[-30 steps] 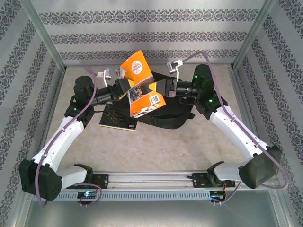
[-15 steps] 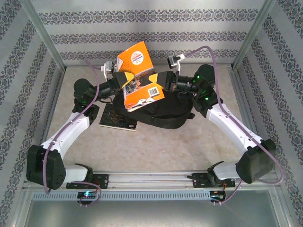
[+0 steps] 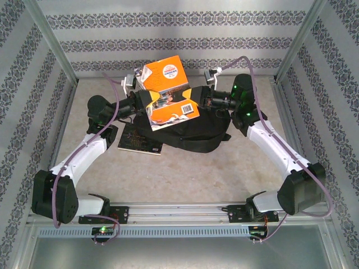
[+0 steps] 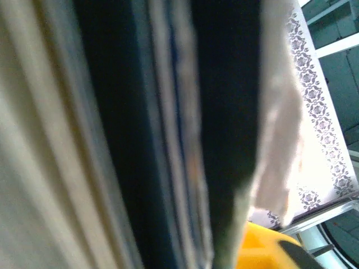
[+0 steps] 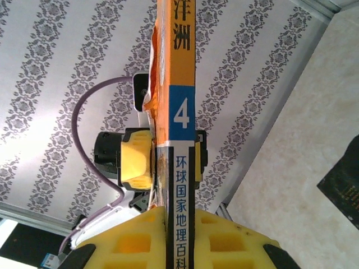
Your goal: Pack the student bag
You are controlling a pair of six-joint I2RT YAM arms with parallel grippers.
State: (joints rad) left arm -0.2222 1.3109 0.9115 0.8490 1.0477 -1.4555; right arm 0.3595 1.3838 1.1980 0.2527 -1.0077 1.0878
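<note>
Right gripper (image 3: pixel 192 101) is seen clamped on an orange book (image 3: pixel 168 89), its yellow fingers (image 5: pixel 140 244) pressed against both covers at the lower end of the spine in the right wrist view. Left gripper (image 3: pixel 147 102) is set on the opposite side of the same book; from the right wrist camera its yellow pads (image 5: pixel 137 159) are seen lying against the two covers, so it is taken as closed on the book too. In the left wrist view the book's page edges are seen blurred and very close (little else can be made out there).

The book is held in the air between the two arms, tilted, with its back cover turned up towards the overhead camera. On the spine, a blue block with a white 4 and Chinese characters can be read.

The student bag (image 3: pixel 193 134) is lying on the worktop (image 3: pixel 185 174) directly below the raised book, towards the back of the cell. A dark flat book (image 3: pixel 140 139) is lying on the worktop just beside the bag's left end, under the left arm.
</note>
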